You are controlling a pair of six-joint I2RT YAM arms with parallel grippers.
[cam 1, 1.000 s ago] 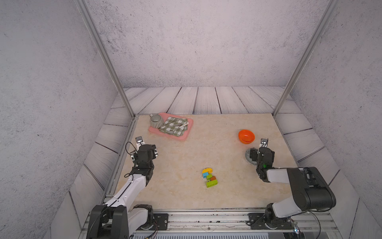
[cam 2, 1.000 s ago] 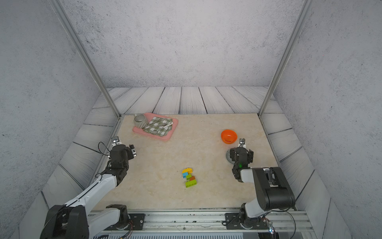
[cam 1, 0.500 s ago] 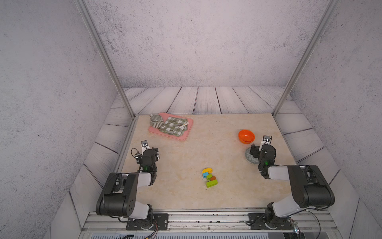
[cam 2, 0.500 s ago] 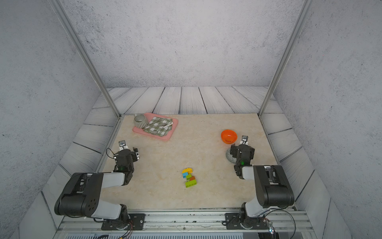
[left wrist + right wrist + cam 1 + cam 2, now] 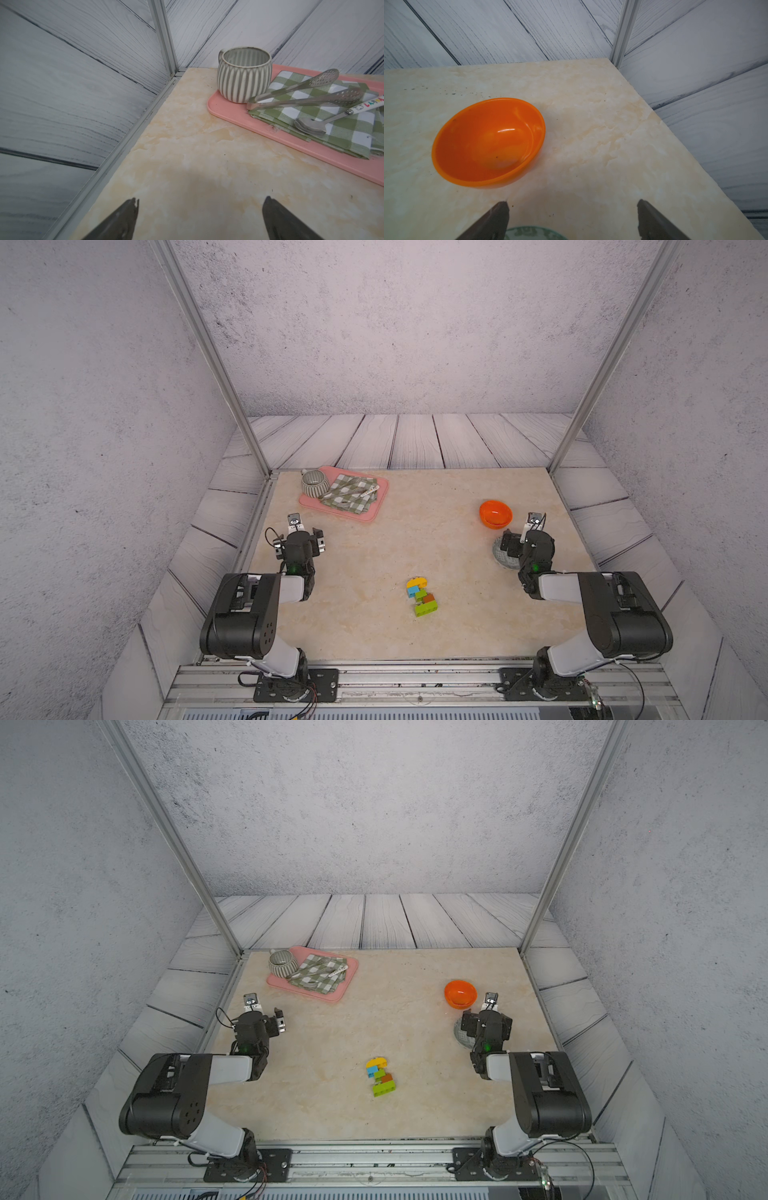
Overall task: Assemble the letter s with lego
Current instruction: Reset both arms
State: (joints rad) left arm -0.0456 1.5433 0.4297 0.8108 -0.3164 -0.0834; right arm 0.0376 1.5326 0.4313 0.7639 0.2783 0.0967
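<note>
Big grey walls [image 5: 395,323] stand all around, with pale wood planks [image 5: 415,439] low down at the back. The table [image 5: 374,556] is flat and creamy, like marble.

The left claw [image 5: 200,199] hangs low over the table. Its two fingers are wide apart, with only bare table between them. It holds nothing and touches nothing. Ahead of it and off to one side lies a pink tray [image 5: 228,112], near but not touching. On the tray sit a stripy mug [image 5: 244,74] and a folded green checked cloth [image 5: 332,128]. Metal tongs [image 5: 301,91] and a spoon [image 5: 311,124] lie on the cloth.

The right claw [image 5: 572,202] is low too. Its fingers also stand wide apart, and it grips nothing. An orange bowl [image 5: 488,143] sits just ahead of it, close to one finger. A small dish with a green pattern [image 5: 529,232] lies right under this claw.

The letter s [image 5: 422,597] lies on the table between the two claws, well apart from both and closer to the arms' bases than either claw is. No claw touches it. Its bricks are joined in a zigzag: the yellow brick [image 5: 417,583] at the end nearest the claws, then blue [image 5: 412,591], green [image 5: 422,595] and brown [image 5: 428,598], with the long lime-green brick [image 5: 426,608] at the far end from them.
</note>
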